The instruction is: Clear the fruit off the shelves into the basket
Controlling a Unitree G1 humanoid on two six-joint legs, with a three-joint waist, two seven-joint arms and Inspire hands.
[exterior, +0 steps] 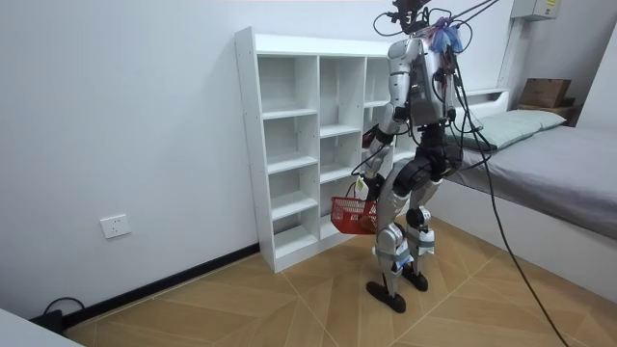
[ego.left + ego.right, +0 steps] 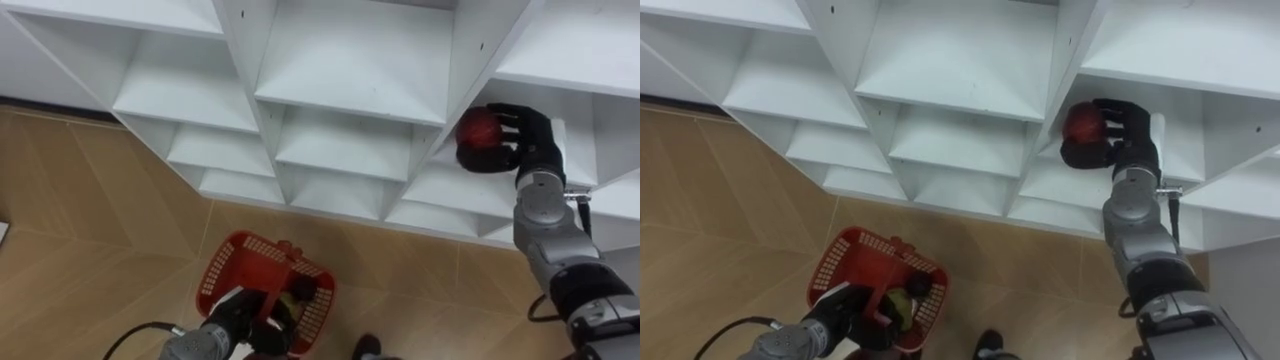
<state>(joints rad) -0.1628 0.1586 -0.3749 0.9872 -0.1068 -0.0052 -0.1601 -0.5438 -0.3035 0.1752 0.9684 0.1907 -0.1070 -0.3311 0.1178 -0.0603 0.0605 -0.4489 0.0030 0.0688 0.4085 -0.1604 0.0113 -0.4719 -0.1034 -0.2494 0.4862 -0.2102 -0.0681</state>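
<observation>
Both hands closed, R hand (image 2: 522, 135) round red fruit (image 2: 477, 128) at closet (image 2: 340, 60), L hand (image 2: 236, 314) gripping basket (image 2: 248, 245)

The shelf unit (image 2: 340, 70) runs across the top of the frame, with the floor (image 2: 80, 200) below it. At upper right, the right hand (image 2: 520, 135) grips a round fruit (image 2: 477, 128) at a compartment's front edge. At bottom, left of centre, the left hand (image 2: 240, 315) holds the basket (image 2: 235, 262), with another fruit (image 2: 898, 300) inside it.
</observation>
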